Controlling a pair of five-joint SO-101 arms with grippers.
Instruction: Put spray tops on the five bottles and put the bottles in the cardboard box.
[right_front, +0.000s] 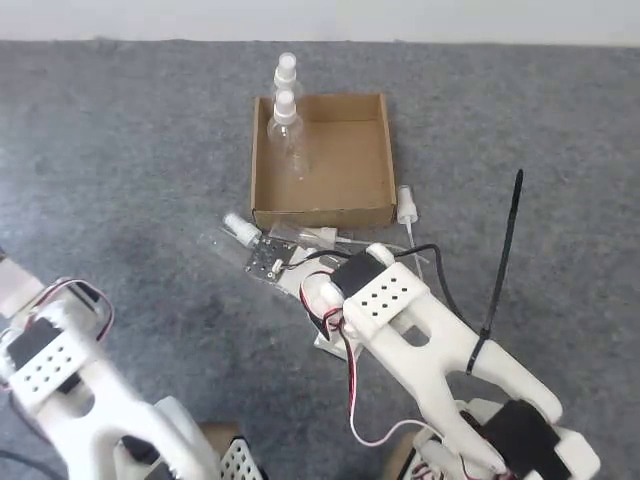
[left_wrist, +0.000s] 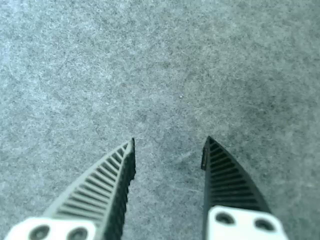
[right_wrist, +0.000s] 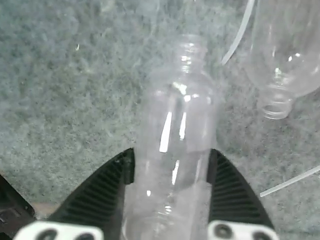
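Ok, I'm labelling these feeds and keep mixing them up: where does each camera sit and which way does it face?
High view: fixed overhead, looking down at the cardboard box; both arms' backs show, left arm, right arm.
Left wrist view: on the left wrist, facing grey mat past the open left gripper.
Right wrist view: on the right wrist, looking along the right gripper, opening over a capless bottle.
Shared: grey mat in all three.

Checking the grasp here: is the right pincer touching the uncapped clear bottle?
Not touching. The right wrist view shows the right pincer with both fingers opening on either side of the clear bottle, not pressed against it.
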